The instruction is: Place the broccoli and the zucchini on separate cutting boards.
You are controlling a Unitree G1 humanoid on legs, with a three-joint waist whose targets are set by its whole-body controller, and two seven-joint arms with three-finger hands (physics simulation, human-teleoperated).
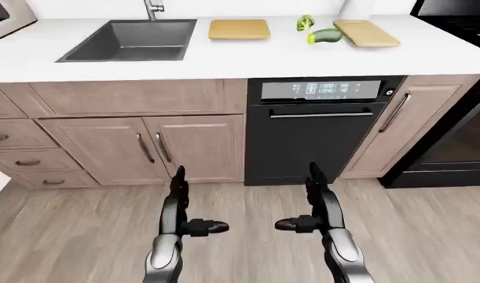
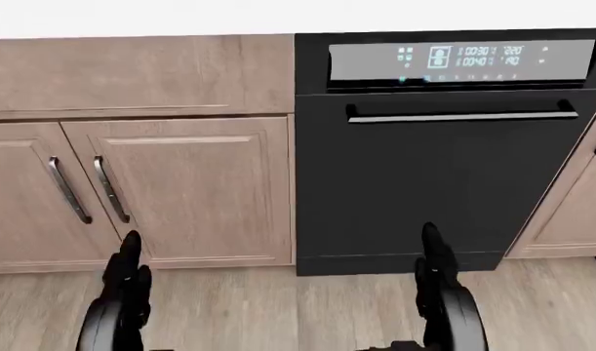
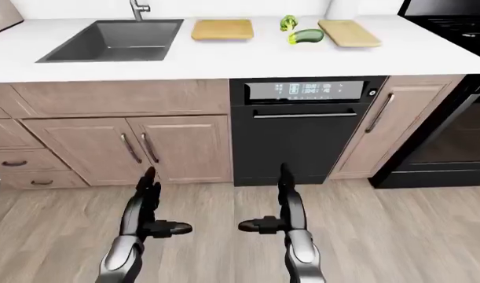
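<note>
You stand well apart from the white counter [image 1: 247,59], looking down on it in the left-eye view, with both of your hands low over the wood floor [image 1: 75,236]. Your left hand [image 1: 181,206] sits at about 7 o'clock in that view and your right hand [image 1: 318,203] at about 5 o'clock; on each the fingers are released, two pointing straight up and the thumb jutting toward the other hand, and neither holds anything. The broccoli [image 1: 305,23] lies on the counter at about 1 o'clock, and the zucchini [image 1: 325,36] lies just beside it, at the broccoli's 4 o'clock. Both rest on the bare counter between the two cutting boards: the left cutting board [image 1: 240,29] at 12 o'clock and the right cutting board [image 1: 366,33] at 1 o'clock, which the zucchini's end nearly touches, though you cannot tell whether they meet. The sink [image 1: 134,40] with its faucet [image 1: 152,8] fills the counter at 11 o'clock. Under the counter, the black dishwasher [image 2: 444,183] takes the right half of the head view, with a bar handle [image 2: 462,114] and a lit display [image 2: 463,60]; its pale digits and small icons are too blurred to read for certain. Wooden cabinet doors [image 2: 141,190] with metal pulls stand at its 9 o'clock, and a black stove [image 1: 460,17] edges the left-eye view at 2 o'clock.
</note>
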